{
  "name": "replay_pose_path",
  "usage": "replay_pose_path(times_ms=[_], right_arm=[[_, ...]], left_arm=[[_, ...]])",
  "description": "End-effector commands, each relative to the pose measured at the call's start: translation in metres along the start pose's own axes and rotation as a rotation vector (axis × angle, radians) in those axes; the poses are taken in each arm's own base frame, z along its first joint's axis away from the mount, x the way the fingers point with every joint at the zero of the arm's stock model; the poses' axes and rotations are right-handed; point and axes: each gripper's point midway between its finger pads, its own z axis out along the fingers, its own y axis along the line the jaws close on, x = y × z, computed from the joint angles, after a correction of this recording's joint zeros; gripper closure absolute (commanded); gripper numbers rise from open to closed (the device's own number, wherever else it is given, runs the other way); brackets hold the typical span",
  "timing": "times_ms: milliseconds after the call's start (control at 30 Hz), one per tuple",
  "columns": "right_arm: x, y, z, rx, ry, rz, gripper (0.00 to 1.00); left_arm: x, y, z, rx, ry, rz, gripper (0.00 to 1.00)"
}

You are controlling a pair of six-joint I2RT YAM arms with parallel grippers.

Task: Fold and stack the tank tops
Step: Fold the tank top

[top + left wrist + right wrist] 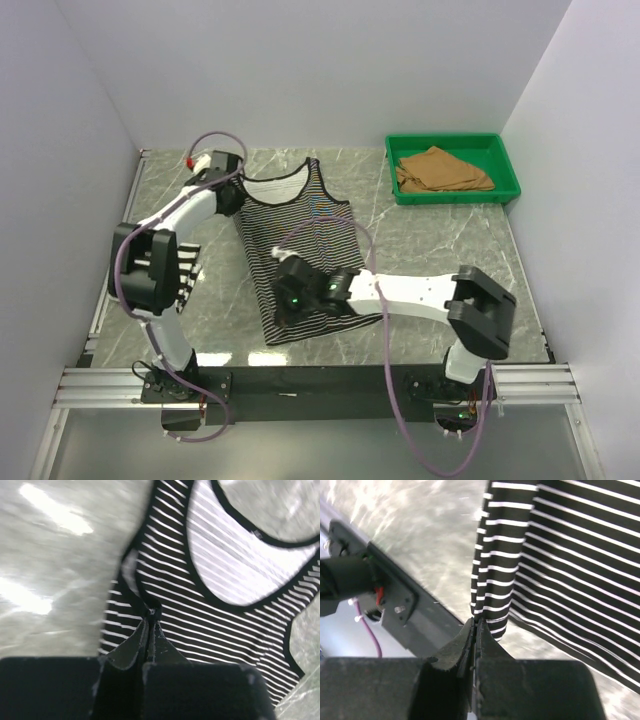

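Thin-striped tank top: you find it spread flat at the centre of the table, with the neck toward 12 o'clock and the hem toward 6 o'clock.
Left gripper: it sits at 10 o'clock of this top. In your left wrist view the jaws are pressed together and pinch the black-trimmed edge beside the shoulder strap.
Right gripper: it sits at 7 o'clock of the same top. In your right wrist view the jaws are closed on the hem's corner, and the cloth gathers into the fingertips.
Wide-striped tank top: it lies at 9 o'clock on the table, mostly hidden under the left arm, so you cannot tell its shape.
Tan-brown tank top: it lies crumpled inside the green tray at 1 o'clock, well apart from both grippers.
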Motion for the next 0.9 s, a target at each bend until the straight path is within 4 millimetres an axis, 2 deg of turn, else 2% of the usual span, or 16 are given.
replay_pose_path(times_ms=[0, 33, 100, 133, 233, 333, 533, 733, 800, 833, 867], right_arm=[[-0.005, 0.0, -0.02, -0.078, -0.046, 0.076, 1.0], [0.003, -0.015, -0.018, -0.052, -0.039, 0.096, 1.0], [0.003, -0.022, -0.022, -0.05, -0.063, 0.125, 1.0], [0.011, -0.033, -0.021, -0.03, -0.053, 0.137, 1.0], [0.02, -0.048, -0.022, -0.006, -0.064, 0.167, 1.0], [0.027, -0.056, -0.022, 0.01, -0.07, 0.189, 1.0], [0.032, -0.07, -0.025, 0.046, -0.096, 0.224, 1.0], [0.033, -0.081, -0.027, 0.069, -0.114, 0.254, 1.0], [0.034, -0.085, -0.028, 0.081, -0.11, 0.263, 1.0], [0.034, -0.089, -0.028, 0.099, -0.123, 0.268, 0.92], [0.033, -0.091, -0.031, 0.107, -0.13, 0.275, 0.88]], left_arm=[[0.001, -0.033, 0.002, 0.045, -0.024, 0.038, 0.99], [0.011, -0.038, 0.006, 0.044, -0.01, 0.056, 1.0], [0.015, -0.051, 0.005, 0.06, -0.007, 0.069, 0.99], [0.022, -0.06, 0.006, 0.07, 0.0, 0.082, 0.99], [0.038, -0.073, 0.008, 0.078, 0.013, 0.119, 0.99], [0.046, -0.092, 0.005, 0.104, 0.013, 0.139, 0.99], [0.064, -0.107, 0.01, 0.115, 0.039, 0.177, 0.99], [0.075, -0.11, 0.016, 0.128, 0.064, 0.195, 0.99], [0.076, -0.111, 0.017, 0.133, 0.07, 0.2, 0.94], [0.077, -0.11, 0.017, 0.134, 0.073, 0.203, 0.83], [0.078, -0.111, 0.016, 0.139, 0.076, 0.203, 0.79]])
